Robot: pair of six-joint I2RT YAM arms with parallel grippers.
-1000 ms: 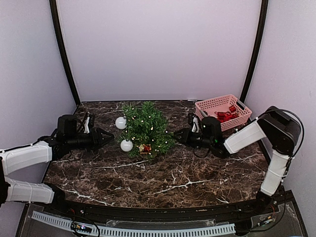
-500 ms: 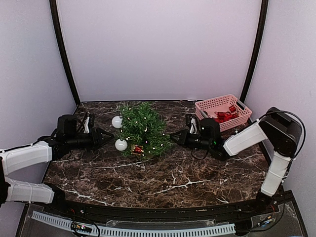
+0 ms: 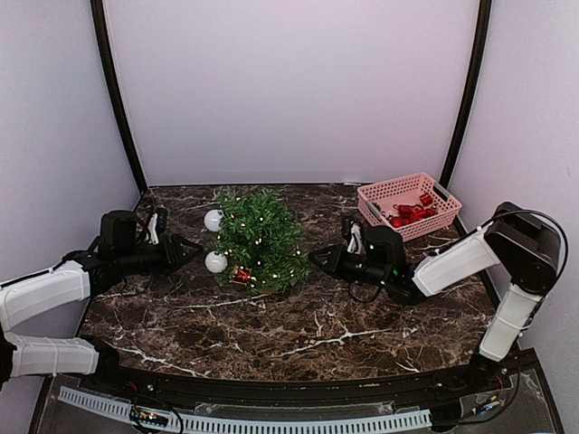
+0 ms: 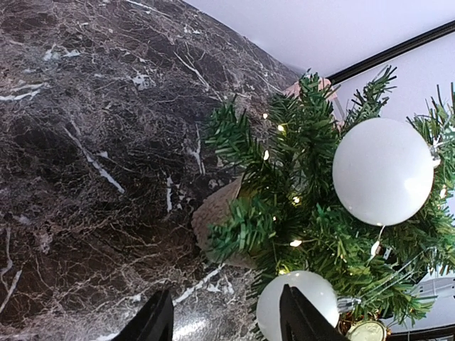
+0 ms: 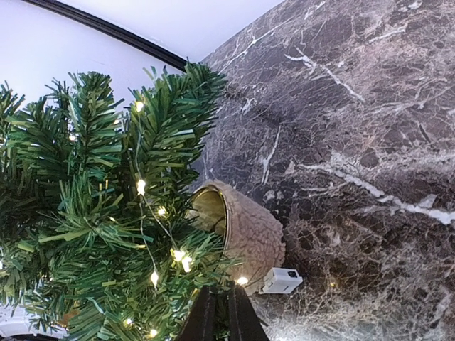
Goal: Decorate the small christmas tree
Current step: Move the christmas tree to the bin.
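On the table (image 3: pixel 298 336) the tree (image 3: pixel 260 238) is sitting left of centre. Two baubles (image 3: pixel 213 220) are hanging on its left side, one behind the other; left gripper (image 3: pixel 196 250) is sitting just left of them, right gripper (image 3: pixel 316 258) at the tree's right edge. Back right, basket (image 3: pixel 381 193) is sitting with ornaments (image 3: pixel 409 213) lying in it.

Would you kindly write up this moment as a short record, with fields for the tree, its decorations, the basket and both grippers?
Tree: mid-table, lights lit, tan pot
On it: far white ball, near white ball, red ornament
Basket: pink, far right corner, holds red decorations
Left gripper: open, beside the balls, gripping nothing
Right gripper: shut, among branches on the basket side
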